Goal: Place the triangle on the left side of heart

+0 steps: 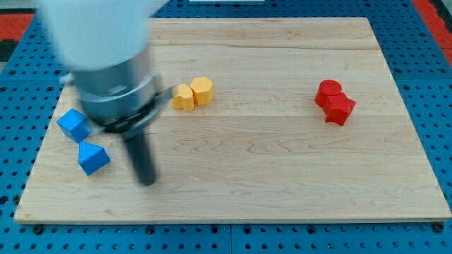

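The blue triangle block (pixel 92 157) lies near the view's left edge of the wooden board (pixel 282 169). The yellow heart block (pixel 183 97) sits up and to the right of it, touching a yellow hexagon block (pixel 202 90) on its right. My tip (pixel 147 180) is down on the board just right of the blue triangle, a small gap apart, and well below the heart.
A blue cube-like block (pixel 73 124) lies just above the triangle, partly behind the arm body. Two red blocks, a round one (pixel 328 91) and a star-like one (pixel 340 109), touch each other at the view's right. The arm's body hides the board's upper left.
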